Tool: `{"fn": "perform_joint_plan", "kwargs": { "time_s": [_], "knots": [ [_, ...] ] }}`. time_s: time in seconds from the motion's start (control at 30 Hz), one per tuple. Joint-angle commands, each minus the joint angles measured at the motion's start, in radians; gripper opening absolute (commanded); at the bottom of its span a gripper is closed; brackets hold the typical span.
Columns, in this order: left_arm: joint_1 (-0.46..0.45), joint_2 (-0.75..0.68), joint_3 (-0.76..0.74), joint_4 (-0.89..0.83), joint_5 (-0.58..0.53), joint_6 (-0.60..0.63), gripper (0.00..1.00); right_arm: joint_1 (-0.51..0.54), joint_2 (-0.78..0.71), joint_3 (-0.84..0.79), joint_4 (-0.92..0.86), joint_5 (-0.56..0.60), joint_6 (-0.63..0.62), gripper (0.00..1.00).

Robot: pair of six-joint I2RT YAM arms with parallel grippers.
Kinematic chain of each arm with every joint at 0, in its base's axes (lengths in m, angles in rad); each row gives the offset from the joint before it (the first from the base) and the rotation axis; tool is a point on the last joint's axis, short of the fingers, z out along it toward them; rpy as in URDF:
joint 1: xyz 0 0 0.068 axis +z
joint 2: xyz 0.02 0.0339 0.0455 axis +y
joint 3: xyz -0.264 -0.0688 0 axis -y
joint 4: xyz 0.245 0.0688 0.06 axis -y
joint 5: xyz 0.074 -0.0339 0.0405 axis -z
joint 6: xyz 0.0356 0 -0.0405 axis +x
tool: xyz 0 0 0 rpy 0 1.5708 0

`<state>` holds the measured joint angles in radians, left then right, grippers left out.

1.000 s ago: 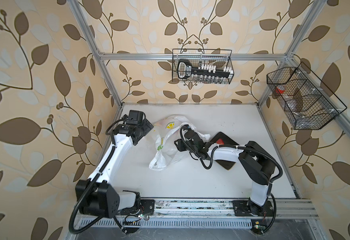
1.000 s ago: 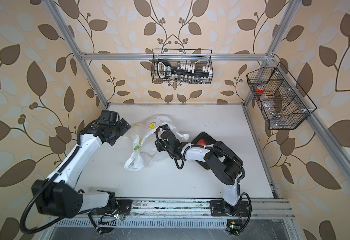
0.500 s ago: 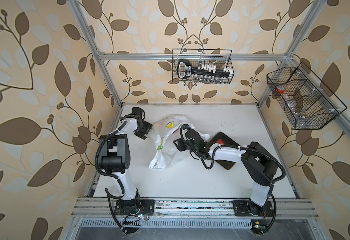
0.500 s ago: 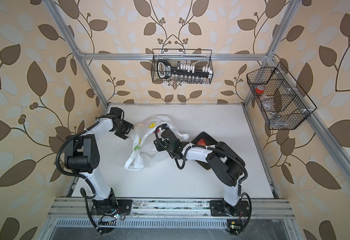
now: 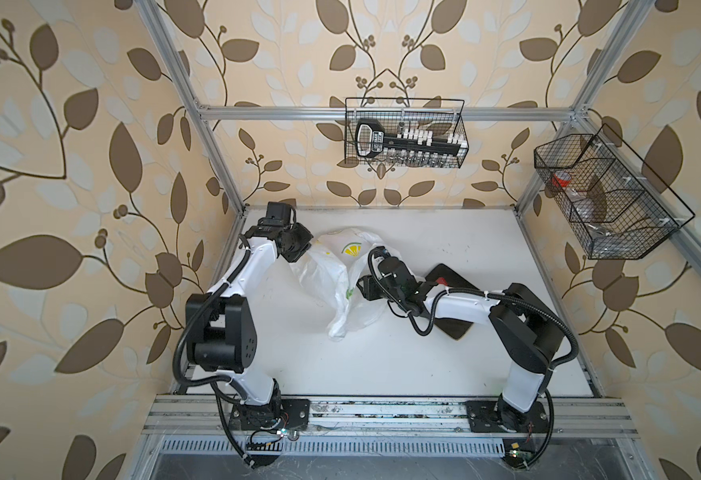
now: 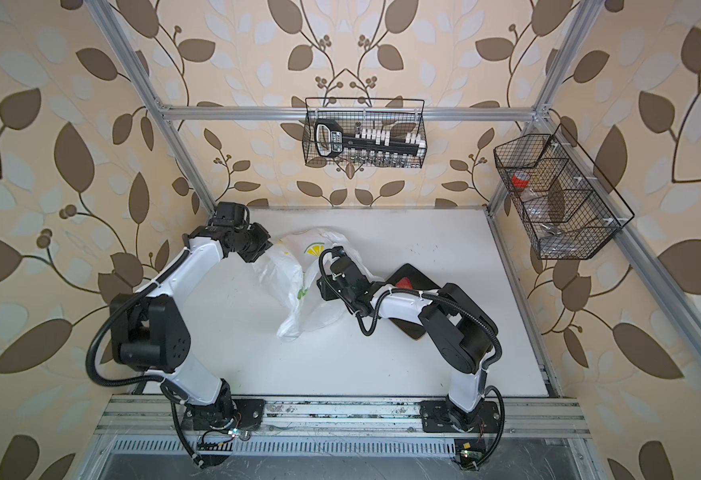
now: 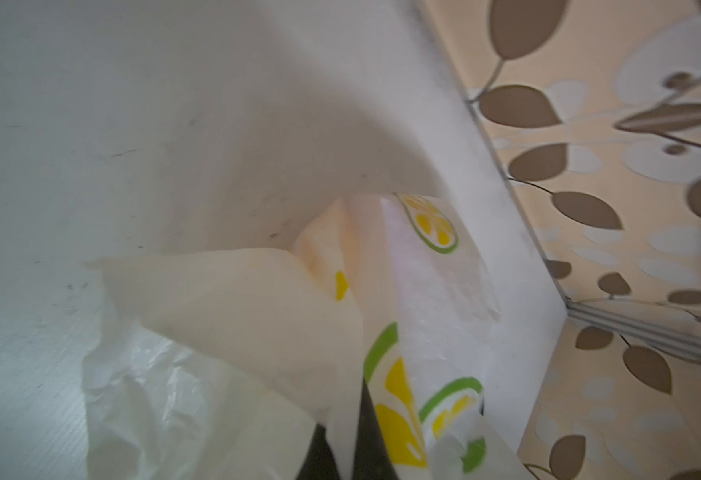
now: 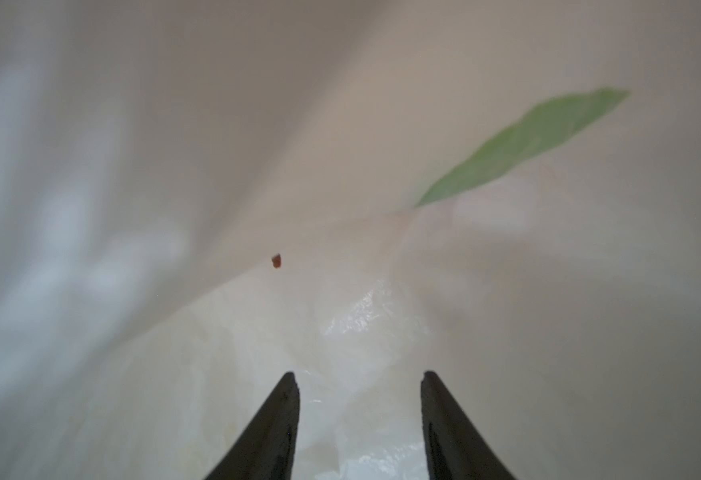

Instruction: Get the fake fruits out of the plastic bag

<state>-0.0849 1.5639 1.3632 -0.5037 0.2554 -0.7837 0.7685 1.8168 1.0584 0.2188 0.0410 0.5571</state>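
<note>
Bag (image 5: 328,274) (image 6: 284,276) lies white and crinkled on the counter (image 5: 382,365) between the two arms in both top views. A lemon print (image 5: 350,248) faces up near its far end, and its near end trails toward the front rail. Just right of it sits a dark plate (image 5: 458,330), turned corner-on and partly covered by the right arm (image 5: 465,309). One red fruit (image 5: 439,281) (image 6: 402,284) rests on that plate, close to the arm's wrist. Whether more fruit lies inside the bag cannot be told.

The left arm (image 5: 253,266) reaches to the bag's far left edge. The left jaws are pressed together on a fold of the film. In the left wrist view the printed plastic (image 7: 398,374) runs down between the two dark tips, with the counter (image 7: 91,124) behind it.

The right arm comes in from the plate side, and in both top views its head is pushed into the bag's folds. The right jaws stand spread apart, with only pale film (image 8: 340,166) around and beyond them in the right wrist view. A green leaf print (image 8: 523,145) shows through the plastic, and a small reddish-brown speck (image 8: 276,261) sits on it.
</note>
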Motion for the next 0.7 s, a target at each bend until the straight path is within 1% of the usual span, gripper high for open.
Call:
{"fn": "perform_joint_plan", "kwargs": {
  "time_s": [0.0,0.13,0.2,0.27,0.3,0.37,0.4,0.43,0.47,0.5,0.53,0.6,0.67],
  "knots": [
    [-0.043,-0.132,-0.018,0.067,0.036,0.095,0.0,-0.013,-0.05,-0.027,-0.02,0.01,-0.001,0.49],
    [-0.064,-0.2,-0.06,0.078,0.072,0.124,0.0,-0.021,-0.053,-0.04,-0.031,0.015,0.0,0.5],
    [-0.061,-0.21,-0.104,0.08,0.033,0.125,0.0,-0.021,-0.051,-0.045,-0.034,0.014,0.004,0.5],
    [-0.039,-0.202,-0.149,0.096,0.037,0.111,0.0,-0.021,-0.042,-0.046,-0.032,0.008,0.007,0.51],
    [-0.027,-0.189,-0.165,0.096,0.037,0.107,0.03,-0.02,-0.038,-0.045,-0.032,0.004,0.009,0.51],
    [-0.011,-0.157,-0.178,0.076,0.032,0.116,0.11,-0.021,-0.028,-0.044,-0.031,-0.002,0.013,0.52],
    [-0.004,-0.141,-0.18,0.061,0.024,0.124,0.19,-0.021,-0.024,-0.042,-0.032,-0.006,0.017,0.52],
    [0.001,-0.134,-0.182,0.051,0.016,0.13,0.33,-0.021,-0.02,-0.039,-0.035,-0.006,0.019,0.52],
    [0.005,-0.134,-0.181,0.045,0.0,0.135,0.51,-0.02,-0.015,-0.036,-0.036,-0.005,0.021,0.53],
    [0.007,-0.143,-0.178,0.031,-0.031,0.139,0.72,-0.021,-0.011,-0.032,-0.041,-0.004,0.02,0.53],
    [0.007,-0.155,-0.17,0.017,-0.062,0.146,0.84,-0.021,-0.009,-0.026,-0.047,-0.002,0.022,0.53],
    [0.008,-0.198,-0.146,-0.016,-0.125,0.175,0.98,-0.021,-0.003,-0.013,-0.063,-0.002,0.023,0.54],
    [0.007,-0.236,-0.111,-0.06,-0.155,0.212,0.99,-0.019,-0.002,0.002,-0.078,-0.008,0.023,0.56]
  ]
}}
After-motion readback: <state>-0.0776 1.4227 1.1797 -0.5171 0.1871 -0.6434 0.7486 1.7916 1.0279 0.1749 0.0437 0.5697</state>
